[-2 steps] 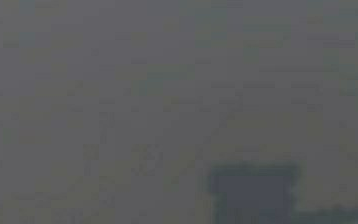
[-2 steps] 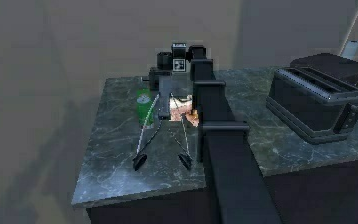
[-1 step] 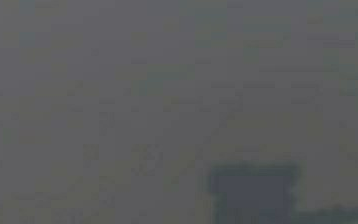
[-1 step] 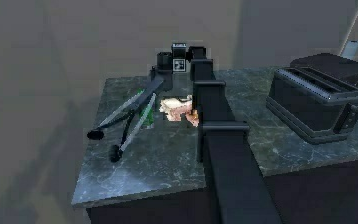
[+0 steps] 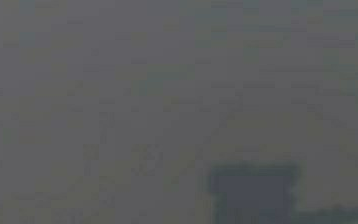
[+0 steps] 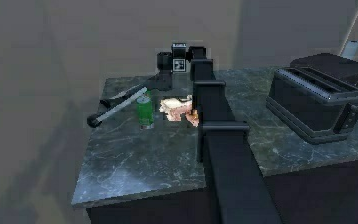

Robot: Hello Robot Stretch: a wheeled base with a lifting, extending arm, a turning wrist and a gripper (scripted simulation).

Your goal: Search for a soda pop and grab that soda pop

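A small green can [image 6: 144, 112] with a pale top stands upright on a dark marbled counter [image 6: 137, 165] in the arm side view, left of the arm. The dark arm bar [image 6: 222, 135] rises from the bottom edge and reaches across the counter. Two white marked squares sit at its far end, with the gripper [image 6: 161, 61] just left of them near the counter's far edge. The gripper reaches left and nearer, up to the can. I cannot tell whether it holds anything.
A dark gripper finger ends left of the can. A pinkish lump of food [image 6: 177, 107] lies between the can and the arm. A black toaster [image 6: 317, 98] stands on the counter's right. A plain grey wall [image 5: 137, 90] fills the forward view.
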